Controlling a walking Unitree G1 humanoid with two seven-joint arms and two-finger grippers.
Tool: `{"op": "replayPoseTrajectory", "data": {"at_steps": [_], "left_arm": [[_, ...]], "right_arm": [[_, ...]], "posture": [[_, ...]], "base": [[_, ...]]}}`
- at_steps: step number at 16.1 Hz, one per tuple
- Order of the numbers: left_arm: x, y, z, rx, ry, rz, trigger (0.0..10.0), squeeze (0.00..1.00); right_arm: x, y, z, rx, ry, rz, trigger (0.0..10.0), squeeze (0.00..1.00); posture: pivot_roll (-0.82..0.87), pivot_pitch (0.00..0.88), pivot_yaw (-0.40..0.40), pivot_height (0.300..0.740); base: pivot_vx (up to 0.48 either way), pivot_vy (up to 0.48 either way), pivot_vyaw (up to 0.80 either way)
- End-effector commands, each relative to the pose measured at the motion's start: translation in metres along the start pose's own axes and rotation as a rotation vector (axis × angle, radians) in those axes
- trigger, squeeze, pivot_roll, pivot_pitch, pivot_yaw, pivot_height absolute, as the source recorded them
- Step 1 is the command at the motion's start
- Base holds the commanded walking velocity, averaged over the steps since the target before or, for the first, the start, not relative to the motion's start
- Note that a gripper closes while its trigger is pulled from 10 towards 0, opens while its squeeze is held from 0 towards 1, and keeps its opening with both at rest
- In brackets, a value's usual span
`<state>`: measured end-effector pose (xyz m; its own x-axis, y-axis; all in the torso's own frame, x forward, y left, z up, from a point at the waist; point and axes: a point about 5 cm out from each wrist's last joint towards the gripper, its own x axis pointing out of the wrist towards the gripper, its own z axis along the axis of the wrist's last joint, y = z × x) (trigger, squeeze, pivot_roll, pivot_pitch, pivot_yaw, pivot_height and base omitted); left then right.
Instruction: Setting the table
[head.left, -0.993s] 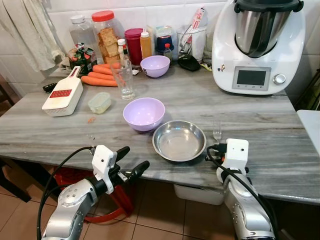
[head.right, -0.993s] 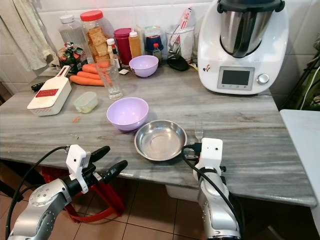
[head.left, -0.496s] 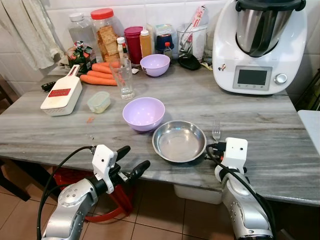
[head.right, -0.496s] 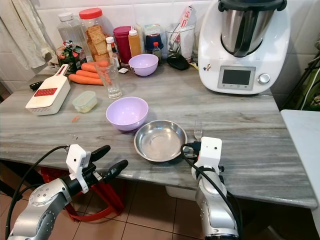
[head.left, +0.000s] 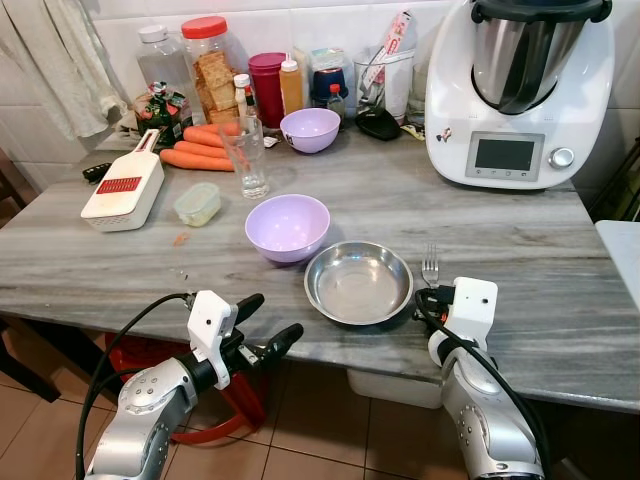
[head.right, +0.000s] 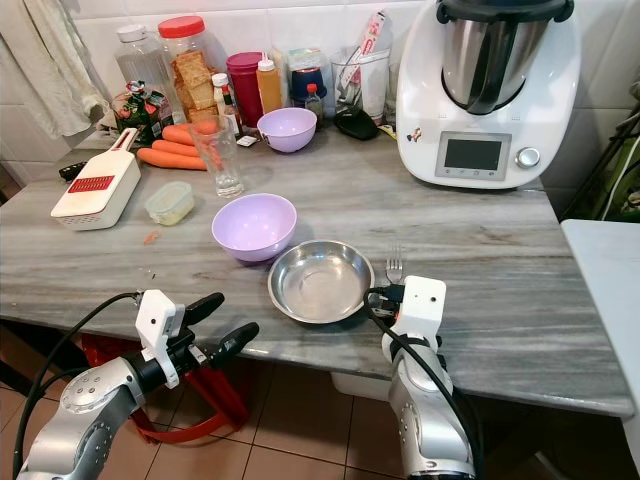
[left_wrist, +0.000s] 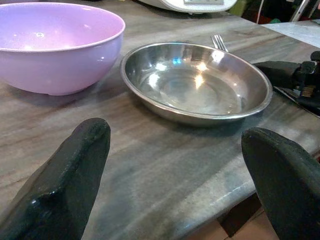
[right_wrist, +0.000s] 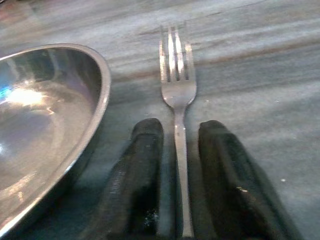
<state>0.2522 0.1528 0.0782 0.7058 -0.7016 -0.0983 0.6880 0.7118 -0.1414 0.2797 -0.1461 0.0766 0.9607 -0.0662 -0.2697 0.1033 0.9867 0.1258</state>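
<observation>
The grey marble table carries everything, with a white kitchen machine at its back right corner. Near the front edge, about midway along, sits the steel plate, and the lilac bowl touches or nearly touches it on the back-left side. A second, smaller lilac bowl stands at the back edge among jars and bottles, with a drinking glass just in front.

The fork lies on the table just right of the steel plate, tines toward the back edge. My right gripper rests low at the front edge with its fingers either side of the handle — close to it, but with a sliver of gap showing, so I judge them barely apart rather than clamped. My left gripper hangs off the front edge, fingers wide apart, looking across at plate and bowl.

To finish placing the fork well, I should leave it parallel to the plate's side and draw straight back without dragging the handle.

The handle is in view between my fingers — the pads do not touch it.
</observation>
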Motion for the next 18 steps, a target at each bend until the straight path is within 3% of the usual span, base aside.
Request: {"op": "replayPoseTrajectory", "data": {"at_steps": [1,6,10,13,14,18], "left_arm": [[0.0,0.0,0.003,0.005,-0.003,-0.022,10.0,0.0],[0.001,0.0,0.005,0.007,-0.017,-0.022,10.0,0.0],[0.001,0.009,0.012,0.031,-0.066,0.087,10.0,0.0],[0.002,0.016,0.017,0.039,-0.096,0.149,10.0,0.0],[0.003,0.017,0.022,0.041,-0.115,0.164,10.0,0.0],[0.005,0.015,0.023,0.037,-0.137,0.221,10.0,0.0]], "right_arm": [[-0.001,-0.003,-0.006,0.018,0.043,-0.025,10.0,1.0],[-0.007,-0.004,0.006,0.038,0.005,-0.035,10.0,1.0],[-0.013,-0.002,0.019,0.063,-0.043,-0.048,10.0,1.0],[-0.016,0.0,0.034,0.102,-0.141,-0.03,10.0,1.0],[-0.019,-0.001,0.048,0.113,-0.232,-0.018,10.0,1.0],[-0.026,-0.021,0.053,-0.028,-0.303,-0.106,10.0,1.0]], "posture": [[-0.07,0.0,0.087,0.74],[-0.07,0.0,0.087,0.74],[-0.07,0.0,0.09,0.74],[-0.07,0.0,0.09,0.74],[-0.07,0.0,0.088,0.74],[-0.07,0.0,0.085,0.74]], "base": [[0.0,0.0,0.0],[0.0,0.0,0.0],[0.0,0.0,0.0],[0.0,0.0,0.0],[0.0,0.0,0.0],[0.0,0.0,0.0]]}}
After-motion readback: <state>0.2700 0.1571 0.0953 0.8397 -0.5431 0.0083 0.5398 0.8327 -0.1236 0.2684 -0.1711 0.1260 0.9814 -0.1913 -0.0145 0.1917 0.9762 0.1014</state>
